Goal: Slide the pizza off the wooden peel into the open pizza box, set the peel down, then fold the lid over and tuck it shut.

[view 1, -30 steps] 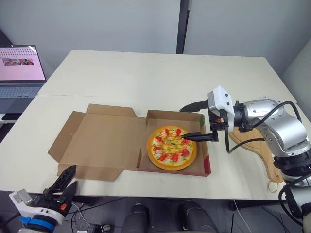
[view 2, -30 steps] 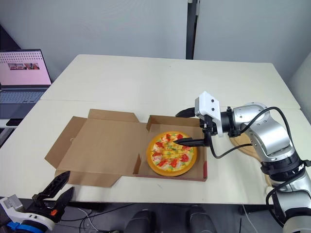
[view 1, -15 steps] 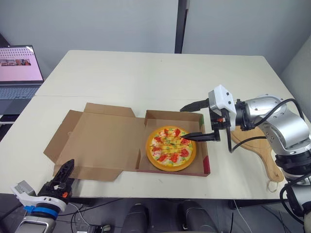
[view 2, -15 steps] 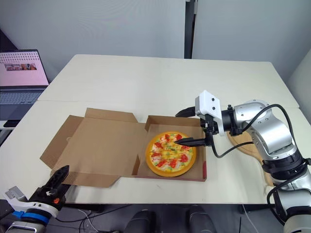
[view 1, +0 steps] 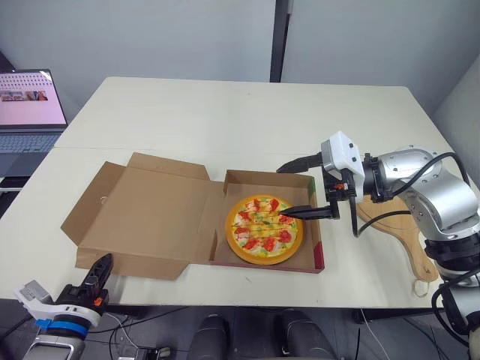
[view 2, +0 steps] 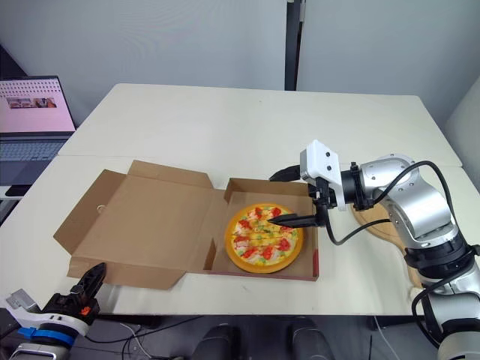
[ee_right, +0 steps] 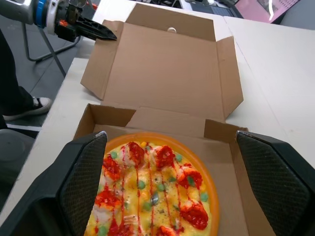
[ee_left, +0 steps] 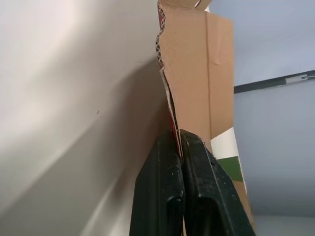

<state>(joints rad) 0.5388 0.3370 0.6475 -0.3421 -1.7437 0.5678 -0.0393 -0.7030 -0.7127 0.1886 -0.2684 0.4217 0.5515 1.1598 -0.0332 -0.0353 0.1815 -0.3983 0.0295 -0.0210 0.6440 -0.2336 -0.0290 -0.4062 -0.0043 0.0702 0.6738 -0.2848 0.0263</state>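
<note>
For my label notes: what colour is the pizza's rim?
Orange. The pizza rim shows best in the right wrist view.

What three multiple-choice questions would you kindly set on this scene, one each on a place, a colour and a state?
1. Where does the pizza lie?
A. On the wooden peel
B. In the box's base
C. On the laptop

2. What colour is the pizza's rim?
A. Blue
B. White
C. Orange

3. How does the right gripper stand?
A. Open, above the pizza
B. Shut on the peel's handle
C. Shut on the lid's flap

Answers:
1. B: the pizza sits inside the walls of the box's base.
2. C: the rim around the toppings is orange.
3. A: the right gripper has its two fingers spread wide over the pizza and holds nothing.
</note>
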